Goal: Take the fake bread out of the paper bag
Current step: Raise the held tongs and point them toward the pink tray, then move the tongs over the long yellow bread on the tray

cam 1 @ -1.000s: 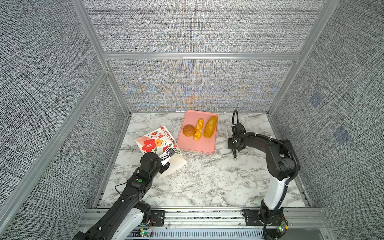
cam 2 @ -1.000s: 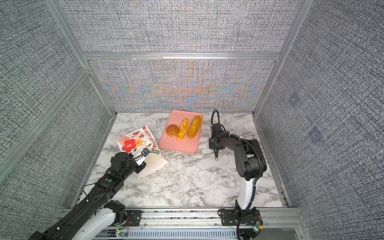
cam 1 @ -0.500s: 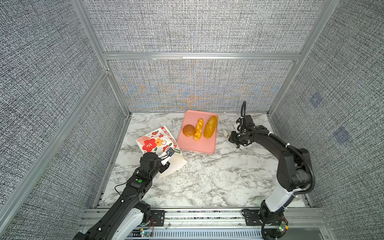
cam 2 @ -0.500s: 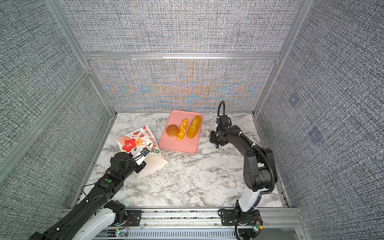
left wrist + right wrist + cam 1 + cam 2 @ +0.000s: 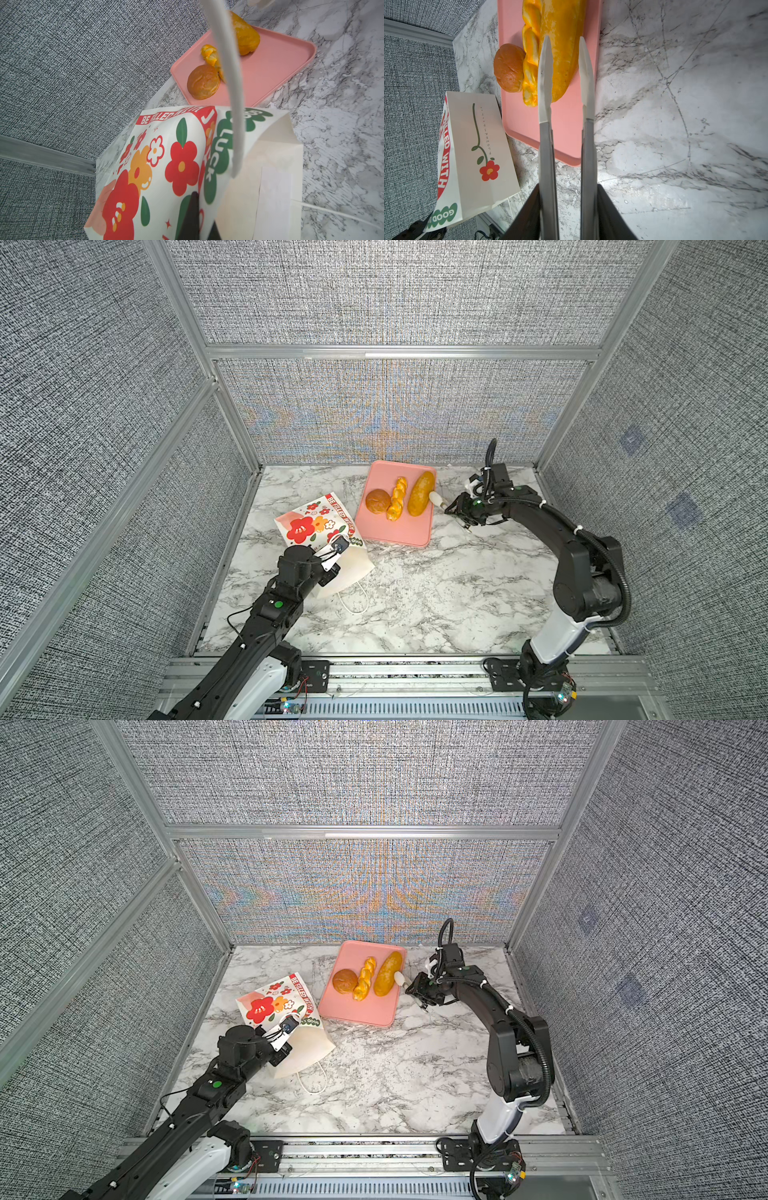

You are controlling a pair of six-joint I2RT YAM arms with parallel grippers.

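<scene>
Three breads out of bag and lying on pink tray (image 5: 395, 531): round bun (image 5: 377, 501), twisted stick (image 5: 396, 498), long loaf (image 5: 420, 499). All three side by side at far part of tray, bun touching stick, stick close against loaf.

Bag (image 5: 316, 526) just beside tray, toward left wall, on desk (image 5: 436, 593). Tilted over, flower face upward, red banner edge nearest to tray. One cord handle (image 5: 353, 601) lying loose on desk at near side. Inside of bag hidden in every view, so impossible to say whether emptied or holding more bread.

Judged as partly done: at least three pieces finished, rest unknown.

Left pincer (image 5: 330, 566) at near end of bag, jaws fully together, seemingly pinching paper wall and propping bag up. Exact place of grip not visible.

Right pincer (image 5: 564, 39) above right edge of tray, just beside loaf. Jaws a little apart, nothing between them. In right wrist view, loaf only seen behind the gap, not gripped.

Left to do, as judged: check or tip bag, take out anything remaining, put it with the others.
</scene>
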